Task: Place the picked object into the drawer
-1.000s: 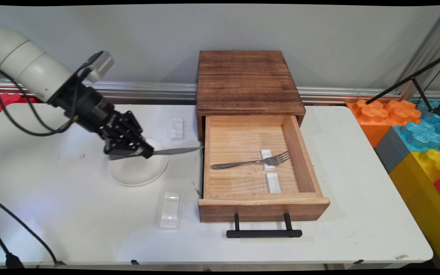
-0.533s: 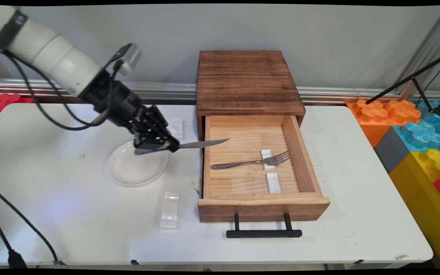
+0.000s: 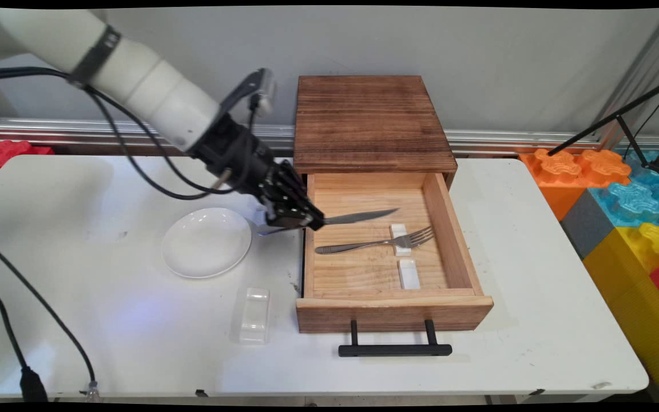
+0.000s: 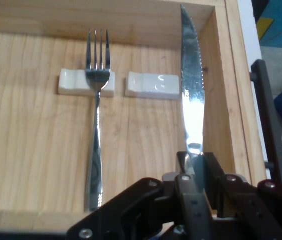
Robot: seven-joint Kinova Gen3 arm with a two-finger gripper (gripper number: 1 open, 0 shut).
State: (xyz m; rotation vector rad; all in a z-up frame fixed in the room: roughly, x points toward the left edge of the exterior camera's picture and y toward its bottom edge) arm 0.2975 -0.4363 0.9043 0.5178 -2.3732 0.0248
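White table (image 3: 135, 343) met a grey wall (image 3: 478, 51); the gripper (image 3: 306, 220) clamped a knife (image 3: 361, 216), tip rightward over the drawer (image 3: 392, 312).

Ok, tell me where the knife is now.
In the main view the knife is held in the hand, its blade over the open drawer's left half, above the fork.

A white, rounded arm (image 3: 135, 80) banded with a dark ring is ended by a black two-finger gripper (image 3: 298, 217) of hinged links with silver screws. Black cables (image 3: 135, 166) are looped beneath.
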